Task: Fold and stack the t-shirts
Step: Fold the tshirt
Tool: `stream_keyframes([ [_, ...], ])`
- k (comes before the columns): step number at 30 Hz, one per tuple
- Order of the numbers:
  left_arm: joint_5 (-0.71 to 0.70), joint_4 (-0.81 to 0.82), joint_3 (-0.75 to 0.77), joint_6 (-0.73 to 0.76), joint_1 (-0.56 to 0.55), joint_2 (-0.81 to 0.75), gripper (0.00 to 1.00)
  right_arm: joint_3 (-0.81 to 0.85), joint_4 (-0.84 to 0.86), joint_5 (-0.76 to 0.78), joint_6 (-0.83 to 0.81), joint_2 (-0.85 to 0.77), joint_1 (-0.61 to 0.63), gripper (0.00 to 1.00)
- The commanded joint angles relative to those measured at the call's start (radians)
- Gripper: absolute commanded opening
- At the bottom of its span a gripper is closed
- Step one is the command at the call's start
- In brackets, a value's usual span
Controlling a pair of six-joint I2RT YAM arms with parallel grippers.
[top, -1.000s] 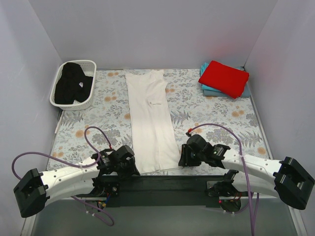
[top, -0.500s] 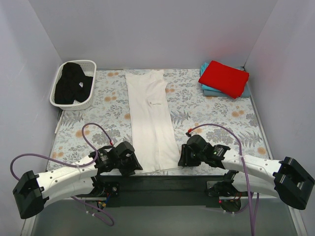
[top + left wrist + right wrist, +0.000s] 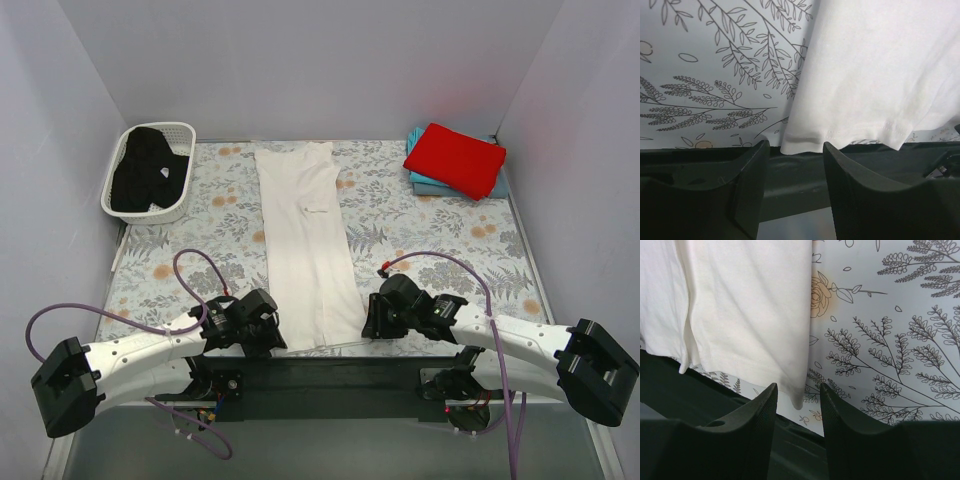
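A white t-shirt [image 3: 305, 240], folded lengthwise into a long strip, lies down the middle of the table with its hem at the near edge. My left gripper [image 3: 268, 335] is at the hem's near-left corner. In the left wrist view the left gripper [image 3: 796, 146] is open, and the corner of the white t-shirt [image 3: 880, 75] lies just ahead of the gap between its fingertips. My right gripper [image 3: 368, 325] is at the near-right corner, where the right gripper [image 3: 798, 390] is also open, straddling the shirt's tip [image 3: 797, 401] without pinching it. A folded red t-shirt [image 3: 455, 158] rests on a teal one [image 3: 427, 184] at the back right.
A white lattice basket [image 3: 160, 130] at the back left holds a black t-shirt [image 3: 145, 170]. The floral table cloth [image 3: 420, 240] covers the table. The arms' black base plate [image 3: 320, 375] runs along the near edge under the hem. Walls close in on three sides.
My left gripper has shifted slightly right, up to the hem's left corner. The right gripper and the shirt have stayed in place.
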Motion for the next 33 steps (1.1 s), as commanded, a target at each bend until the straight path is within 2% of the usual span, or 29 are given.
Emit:
stream_keyframes([
  [1, -0.045, 0.051, -0.029, -0.129, -0.001, 0.000, 0.45, -0.015, 0.008, 0.001, 0.008, -0.002, -0.001, 0.46],
  [11, -0.059, 0.087, -0.020, -0.099, -0.001, 0.078, 0.39, -0.018, 0.019, -0.004, 0.014, 0.002, -0.001, 0.46],
  [14, -0.053, 0.091, -0.031, -0.096, -0.001, 0.075, 0.32, -0.024, 0.025, -0.004, 0.019, -0.002, -0.003, 0.46],
  [15, -0.050, 0.094, -0.031, -0.090, -0.001, 0.072, 0.26, -0.024, 0.030, -0.004, 0.019, 0.000, -0.003, 0.46],
  [18, -0.037, 0.113, -0.023, -0.060, -0.001, 0.068, 0.21, -0.023, 0.042, -0.004, 0.017, 0.012, -0.001, 0.45],
  [21, -0.019, 0.122, -0.011, -0.035, -0.001, 0.080, 0.13, -0.015, 0.054, -0.036, 0.014, 0.023, -0.001, 0.40],
  [22, -0.014, 0.122, -0.003, -0.032, -0.001, 0.081, 0.04, -0.015, 0.057, -0.037, 0.014, 0.026, -0.001, 0.34],
  [23, -0.007, 0.122, -0.002, -0.029, -0.001, 0.084, 0.00, -0.013, 0.057, -0.043, 0.011, 0.028, -0.001, 0.28],
  [24, 0.006, 0.120, 0.000, -0.027, -0.003, 0.086, 0.00, -0.013, 0.059, -0.047, 0.008, 0.031, -0.003, 0.23],
  [25, 0.012, 0.122, 0.000, -0.026, -0.006, 0.086, 0.00, -0.015, 0.059, -0.051, 0.007, 0.031, -0.001, 0.14],
  [28, 0.027, 0.119, -0.002, -0.033, -0.032, 0.075, 0.00, -0.027, 0.054, -0.063, 0.017, 0.012, 0.015, 0.03],
  [33, 0.009, 0.080, 0.015, -0.093, -0.131, 0.066, 0.00, -0.044, 0.016, -0.042, 0.053, -0.066, 0.080, 0.01],
])
